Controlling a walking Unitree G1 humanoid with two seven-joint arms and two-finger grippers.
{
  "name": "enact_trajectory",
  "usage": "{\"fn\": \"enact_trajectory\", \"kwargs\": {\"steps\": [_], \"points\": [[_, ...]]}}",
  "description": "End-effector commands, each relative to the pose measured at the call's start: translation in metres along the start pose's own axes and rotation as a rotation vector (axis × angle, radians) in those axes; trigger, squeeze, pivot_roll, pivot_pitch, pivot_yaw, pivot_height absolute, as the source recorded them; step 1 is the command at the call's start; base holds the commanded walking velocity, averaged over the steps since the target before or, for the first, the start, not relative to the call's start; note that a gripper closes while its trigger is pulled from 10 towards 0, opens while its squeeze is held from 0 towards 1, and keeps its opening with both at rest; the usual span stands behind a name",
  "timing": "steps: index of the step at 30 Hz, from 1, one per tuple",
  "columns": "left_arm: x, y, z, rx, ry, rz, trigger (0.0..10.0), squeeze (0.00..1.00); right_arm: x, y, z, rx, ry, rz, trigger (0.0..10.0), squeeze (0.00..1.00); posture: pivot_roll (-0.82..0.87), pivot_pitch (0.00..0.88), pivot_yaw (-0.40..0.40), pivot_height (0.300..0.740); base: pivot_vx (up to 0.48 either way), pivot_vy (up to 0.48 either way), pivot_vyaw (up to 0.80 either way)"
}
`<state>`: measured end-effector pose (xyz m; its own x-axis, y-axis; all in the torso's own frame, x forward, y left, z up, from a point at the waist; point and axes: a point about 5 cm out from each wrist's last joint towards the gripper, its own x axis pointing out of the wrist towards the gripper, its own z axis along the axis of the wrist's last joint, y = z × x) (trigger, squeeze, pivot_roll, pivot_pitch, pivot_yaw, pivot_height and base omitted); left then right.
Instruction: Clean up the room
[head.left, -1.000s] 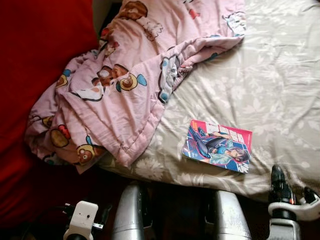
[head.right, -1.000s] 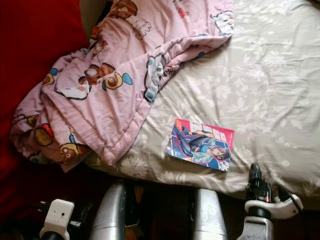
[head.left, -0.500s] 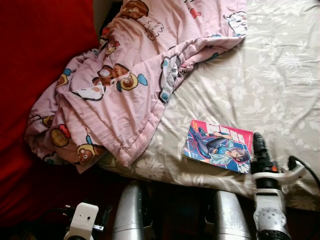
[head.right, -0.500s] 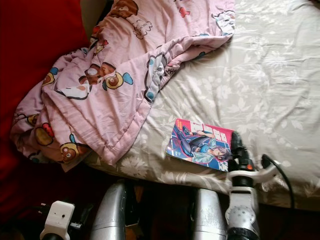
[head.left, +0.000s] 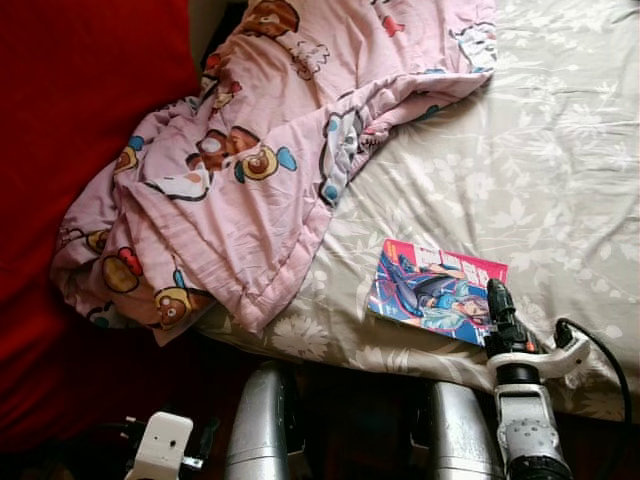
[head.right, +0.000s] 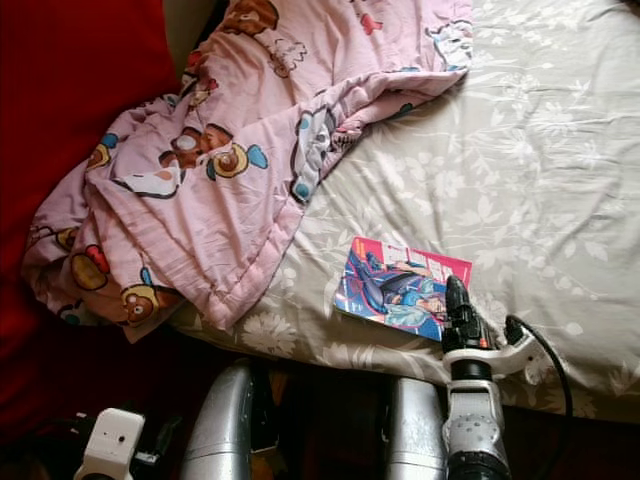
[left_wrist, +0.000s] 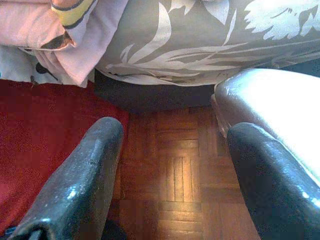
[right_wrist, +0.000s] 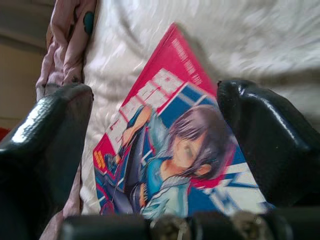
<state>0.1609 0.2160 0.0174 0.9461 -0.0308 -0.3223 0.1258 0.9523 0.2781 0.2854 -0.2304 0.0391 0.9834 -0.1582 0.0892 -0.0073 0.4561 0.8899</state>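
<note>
The right gripper (head.left: 500, 305) reaches over the near edge of the bed and hangs right at the near right corner of the comic book (head.left: 432, 289). Its two black fingers (right_wrist: 47, 145) are spread wide, one on each side of the cover, and they hold nothing. In the right wrist view the book sits between the fingers, with its pink and blue cover and a drawn figure facing up. A black cable (head.left: 598, 345) loops off the wrist to the right.

The book lies flat on the grey flowered sheet (head.left: 540, 160), near the front edge of the bed and well apart from the pink blanket (head.left: 240, 190). That blanket, printed with cartoon animals, is bunched up on the left half of the bed and spills over the near left corner. Beyond it to the left is a red covering (head.left: 70, 150).

The left gripper (left_wrist: 175, 185) hangs low beside the bed with its fingers apart and empty, over the wooden parquet floor (left_wrist: 172, 170). The sheet and a fold of the blanket overhang above it, and a red rug (left_wrist: 45, 135) lies beside the floor.
</note>
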Motion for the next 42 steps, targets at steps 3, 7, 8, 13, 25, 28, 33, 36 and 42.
{"fn": "enact_trajectory", "kwargs": {"steps": [3, 7, 8, 13, 25, 28, 33, 36, 42], "points": [[-0.009, 0.006, -0.015, 0.031, 0.064, 0.004, 10.0, 0.0, -0.012, -0.013, -0.003, 0.013, 0.002, -0.048, 10.0, 0.0, 0.16, 0.37, 0.158, 0.583, 0.0, 0.0, 0.0], [-0.008, 0.006, -0.017, 0.034, 0.066, 0.002, 10.0, 0.0, -0.012, -0.014, -0.002, 0.015, -0.002, -0.048, 10.0, 0.0, 0.16, 0.37, 0.16, 0.583, 0.0, 0.0, 0.0], [-0.008, 0.006, -0.017, 0.034, 0.066, 0.002, 10.0, 0.0, -0.013, -0.014, -0.003, 0.014, 0.002, -0.049, 10.0, 0.0, 0.16, 0.37, 0.16, 0.583, 0.0, 0.0, 0.0], [-0.007, 0.006, -0.018, 0.035, 0.065, -0.003, 10.0, 0.0, -0.018, -0.02, -0.009, 0.025, 0.035, -0.068, 10.0, 0.0, 0.17, 0.37, 0.162, 0.583, 0.0, 0.0, 0.0], [-0.012, 0.004, -0.02, 0.044, 0.065, -0.017, 10.0, 0.0, -0.03, -0.031, -0.021, 0.062, 0.124, -0.096, 10.0, 0.0, 0.18, 0.385, 0.17, 0.583, 0.0, 0.0, 0.0], [-0.016, 0.002, -0.02, 0.052, 0.063, -0.027, 10.0, 0.0, -0.036, -0.037, -0.022, 0.072, 0.142, -0.12, 10.0, 0.0, 0.19, 0.397, 0.175, 0.583, 0.0, 0.0, 0.0], [-0.02, 0.0, -0.018, 0.063, 0.059, -0.044, 10.0, 0.0, -0.039, -0.044, -0.022, 0.096, 0.142, -0.172, 10.0, 0.0, 0.21, 0.41, 0.185, 0.583, 0.0, 0.0, 0.0], [-0.023, 0.0, -0.018, 0.066, 0.059, -0.044, 10.0, 0.0, -0.04, -0.046, -0.023, 0.115, 0.136, -0.191, 10.0, 0.0, 0.21, 0.416, 0.188, 0.583, 0.0, 0.0, 0.0], [-0.026, 0.001, -0.016, 0.076, 0.061, -0.045, 10.0, 0.0, -0.038, -0.043, -0.03, 0.148, 0.168, -0.179, 10.0, 0.0, 0.22, 0.422, 0.192, 0.583, 0.0, 0.0, 0.0]]}}
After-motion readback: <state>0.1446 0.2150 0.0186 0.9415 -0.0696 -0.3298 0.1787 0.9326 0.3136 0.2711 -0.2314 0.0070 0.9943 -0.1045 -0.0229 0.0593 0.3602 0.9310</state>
